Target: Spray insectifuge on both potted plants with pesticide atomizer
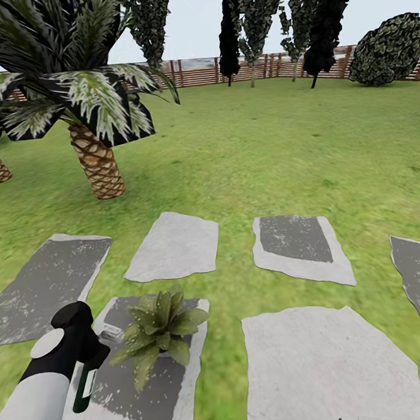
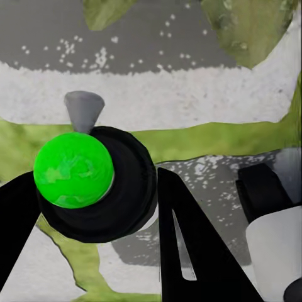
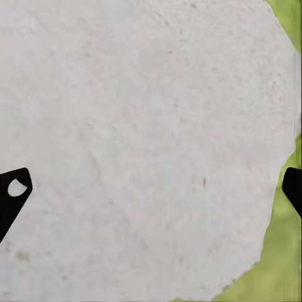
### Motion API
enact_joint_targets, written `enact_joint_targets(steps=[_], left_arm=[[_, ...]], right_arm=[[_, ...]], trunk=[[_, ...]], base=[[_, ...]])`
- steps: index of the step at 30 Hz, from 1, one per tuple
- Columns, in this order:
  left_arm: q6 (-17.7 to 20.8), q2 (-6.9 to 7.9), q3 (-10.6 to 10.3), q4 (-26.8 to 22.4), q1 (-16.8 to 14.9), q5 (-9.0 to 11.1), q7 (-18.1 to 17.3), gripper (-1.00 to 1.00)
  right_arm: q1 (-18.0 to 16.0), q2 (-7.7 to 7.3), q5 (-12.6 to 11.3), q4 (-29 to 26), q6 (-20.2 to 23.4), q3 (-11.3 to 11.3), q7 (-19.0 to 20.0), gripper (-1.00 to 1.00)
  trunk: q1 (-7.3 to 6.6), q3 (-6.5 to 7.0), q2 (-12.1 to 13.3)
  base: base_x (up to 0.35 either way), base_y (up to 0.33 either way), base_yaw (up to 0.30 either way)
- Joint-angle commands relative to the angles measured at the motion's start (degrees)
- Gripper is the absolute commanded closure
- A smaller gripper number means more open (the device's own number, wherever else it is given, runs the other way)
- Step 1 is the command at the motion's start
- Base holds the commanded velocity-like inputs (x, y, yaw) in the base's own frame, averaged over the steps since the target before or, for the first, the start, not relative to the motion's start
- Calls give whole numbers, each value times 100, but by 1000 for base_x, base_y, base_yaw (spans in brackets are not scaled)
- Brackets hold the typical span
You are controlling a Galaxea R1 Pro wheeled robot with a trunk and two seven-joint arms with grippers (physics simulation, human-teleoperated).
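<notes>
One potted plant, a low rosette of pointed green leaves, sits on a grey stepping stone at the lower left of the head view. Just left of it my left gripper is shut on the pesticide atomizer, a slim dark bottle whose whitish spray head points toward the leaves. In the left wrist view, black fingers flank the atomizer, and leaf tips lie beyond it. My right gripper hangs open over a pale stone. The second potted plant is out of view.
Several grey stepping stones lie in the green lawn. A palm with a scaly brown trunk stands at the left. A slatted wooden fence, dark trees and a round bush line the far edge.
</notes>
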Motion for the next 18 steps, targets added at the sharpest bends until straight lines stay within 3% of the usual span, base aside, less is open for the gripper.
enact_joint_targets(steps=[1, 9, 18], left_arm=[[58, -2, 7, -6, -3, -52, -58, 100], [68, -3, 16, -6, -1, -53, -64, 100], [68, 6, 8, -6, -1, -55, -58, 100]], right_arm=[[-5, 1, 60, 10, -16, -33, -21, -100], [-5, 1, 60, 10, -16, -25, -21, -100], [-6, 1, 60, 10, -16, -24, -21, -100]], trunk=[[-1, -5, -2], [-1, -5, -2], [-1, -5, -2]], base=[[13, -272, 1], [27, -273, 11], [0, -273, 250]])
